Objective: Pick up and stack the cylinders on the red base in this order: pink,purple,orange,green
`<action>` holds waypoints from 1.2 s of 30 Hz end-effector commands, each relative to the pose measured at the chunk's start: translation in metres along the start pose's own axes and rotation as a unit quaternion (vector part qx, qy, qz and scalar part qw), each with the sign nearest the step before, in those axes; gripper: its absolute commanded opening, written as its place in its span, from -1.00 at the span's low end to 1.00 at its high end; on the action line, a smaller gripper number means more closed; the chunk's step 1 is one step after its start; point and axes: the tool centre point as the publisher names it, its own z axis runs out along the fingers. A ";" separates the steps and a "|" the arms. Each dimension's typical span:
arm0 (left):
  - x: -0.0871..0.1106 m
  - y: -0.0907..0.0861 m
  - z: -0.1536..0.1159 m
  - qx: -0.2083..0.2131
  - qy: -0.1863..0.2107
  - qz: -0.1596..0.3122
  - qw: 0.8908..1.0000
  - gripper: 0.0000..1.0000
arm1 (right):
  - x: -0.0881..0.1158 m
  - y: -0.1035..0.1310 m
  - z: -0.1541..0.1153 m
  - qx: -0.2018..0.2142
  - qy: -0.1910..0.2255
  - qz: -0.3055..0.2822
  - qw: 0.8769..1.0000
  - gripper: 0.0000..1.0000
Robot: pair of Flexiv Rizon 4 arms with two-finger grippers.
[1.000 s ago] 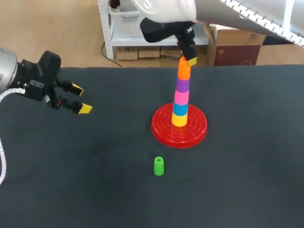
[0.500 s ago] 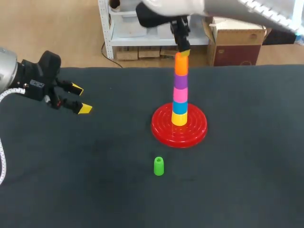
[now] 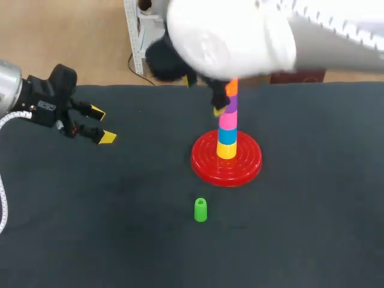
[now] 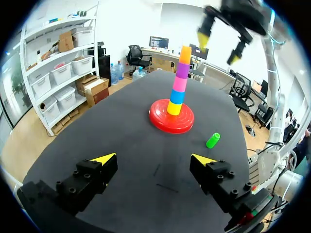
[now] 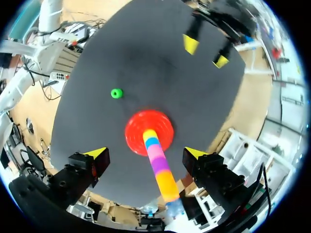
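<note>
On the red base (image 3: pixel 204 162) stands a stack of yellow, blue, pink (image 3: pixel 228 120), purple (image 3: pixel 231 103) and orange (image 3: pixel 231 88) cylinders. In the left wrist view my right gripper (image 4: pixel 219 46) hangs open above and just past the orange top (image 4: pixel 184 54), holding nothing. Its own view looks straight down the stack (image 5: pixel 156 154) between its spread fingers. The green cylinder (image 3: pixel 200 210) stands alone on the mat in front of the base, also visible as green cylinder (image 4: pixel 213 140). My left gripper (image 3: pixel 102 125) is open and empty at the table's left.
The black mat (image 3: pixel 300 228) covers the whole table. My right arm's white body (image 3: pixel 240 36) hides the area behind the stack in the head view.
My right gripper has opened and let go of the orange cylinder, which now sits straight on the purple one. The right arm has moved sideways. The left arm has not moved.
</note>
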 end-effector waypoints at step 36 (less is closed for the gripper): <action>0.001 0.000 0.000 0.000 -0.001 0.000 1.000 1.00 | -0.070 0.051 0.113 0.024 -0.095 -0.119 0.988 1.00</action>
